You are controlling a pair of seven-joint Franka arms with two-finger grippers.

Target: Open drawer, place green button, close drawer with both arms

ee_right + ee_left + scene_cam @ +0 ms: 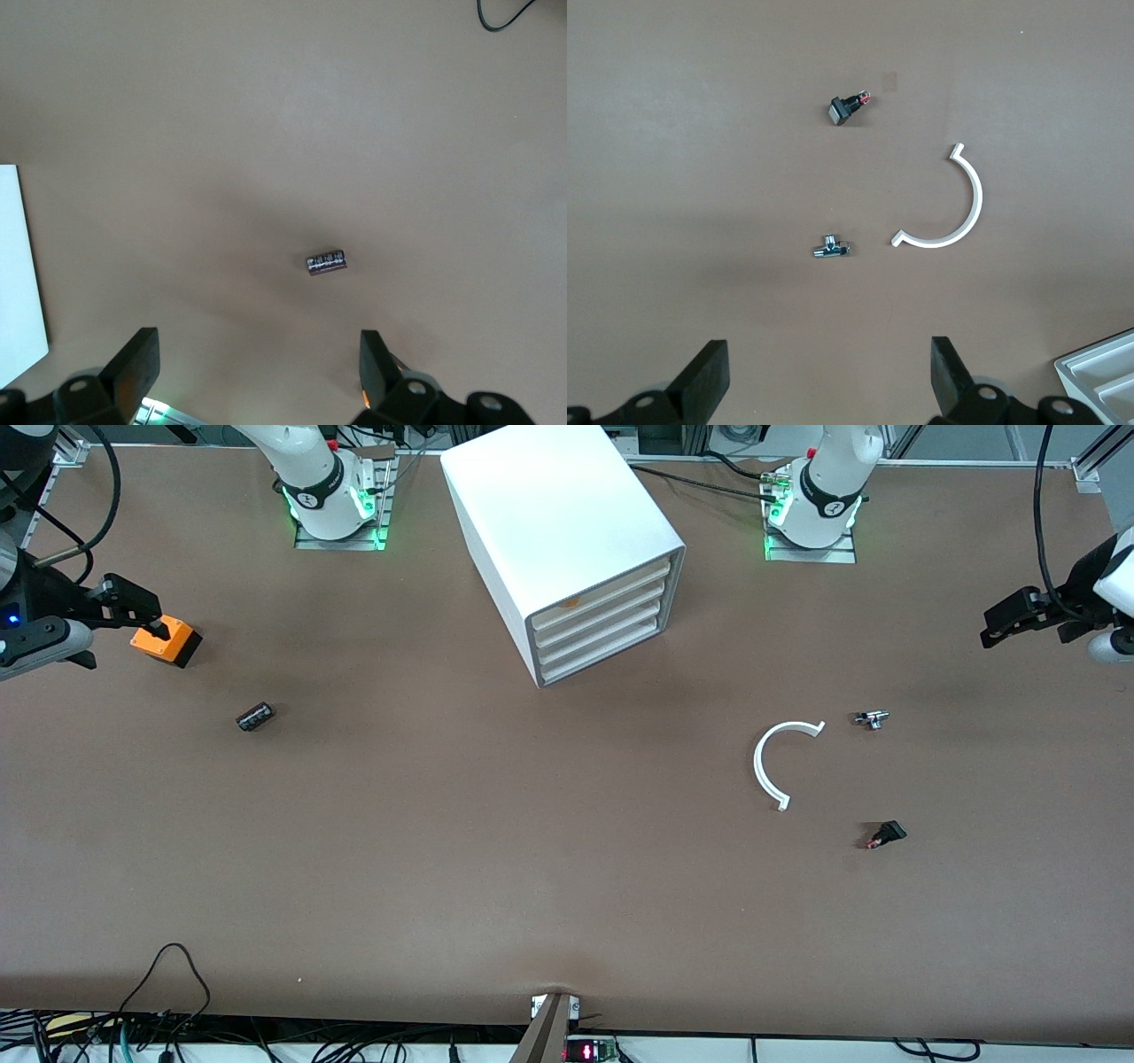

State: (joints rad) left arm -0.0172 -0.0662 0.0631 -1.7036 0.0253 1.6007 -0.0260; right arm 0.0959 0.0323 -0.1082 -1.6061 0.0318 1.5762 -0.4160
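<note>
Both grippers spread wide, empty: left gripper [1005, 622] over left arm's table end, right gripper [133, 607] over the orange box [166, 640]. Button [886, 834] on table [496, 850] near white arc [780, 762], drawers [602, 624] closed

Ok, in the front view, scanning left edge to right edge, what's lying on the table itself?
Orange box → dark cylinder → white drawer cabinet → white curved piece → small metal fitting, with the button at about the same place across.
</note>
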